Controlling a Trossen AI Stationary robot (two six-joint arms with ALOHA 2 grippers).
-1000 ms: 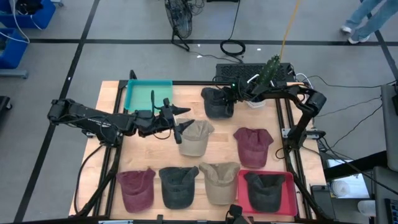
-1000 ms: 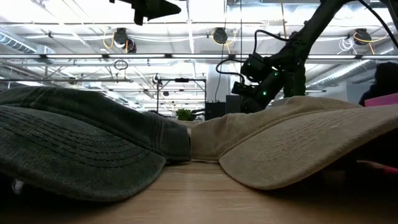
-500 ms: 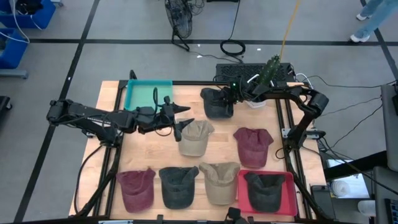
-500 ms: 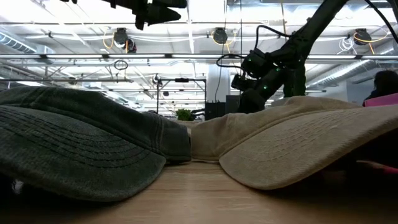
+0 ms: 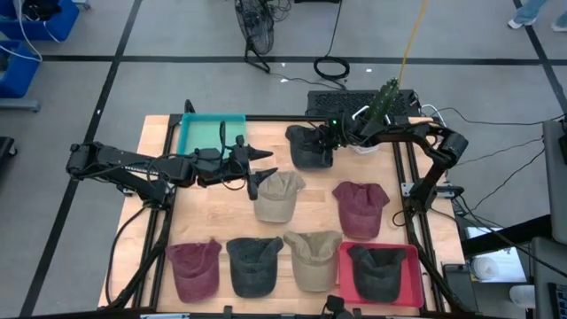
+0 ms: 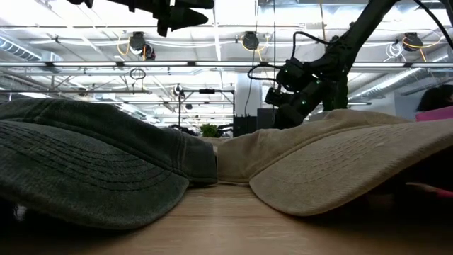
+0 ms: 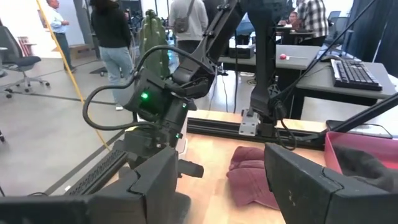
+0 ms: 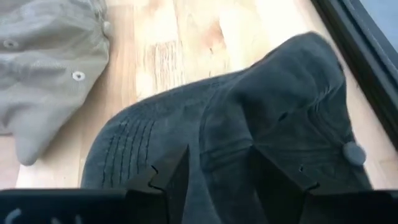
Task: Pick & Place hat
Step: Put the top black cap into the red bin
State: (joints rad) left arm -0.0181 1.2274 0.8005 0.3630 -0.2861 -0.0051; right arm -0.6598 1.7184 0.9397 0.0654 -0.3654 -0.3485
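A dark grey cap (image 5: 308,149) lies crown up near the table's far edge, and fills the right wrist view (image 8: 249,124). My right gripper (image 5: 322,139) is open and low over it, its fingers (image 8: 169,174) standing either side of a ridge of the crown. The low view shows this gripper (image 6: 282,112) dipping behind the near hats. My left gripper (image 5: 262,174) is open and empty, held high (image 6: 190,7) over the table's middle, beside a beige cap (image 5: 278,196). My right gripper comes at the dark cap's crown (image 8: 217,143) from above, slanting from the table's right side. Whether its fingers touch the cloth, I cannot tell. The cap lies flat on the table.
A teal tray (image 5: 202,124) sits at the far left. A red tray (image 5: 343,276) at the near right holds a dark cap (image 5: 376,270). A maroon cap (image 5: 359,206) lies mid-right. Three caps line the near edge: maroon (image 5: 195,268), dark grey (image 5: 254,265) and beige (image 5: 312,259).
My right gripper has shifted a little over the dark cap. My left arm has shifted slightly while staying high and open. No cap has moved.
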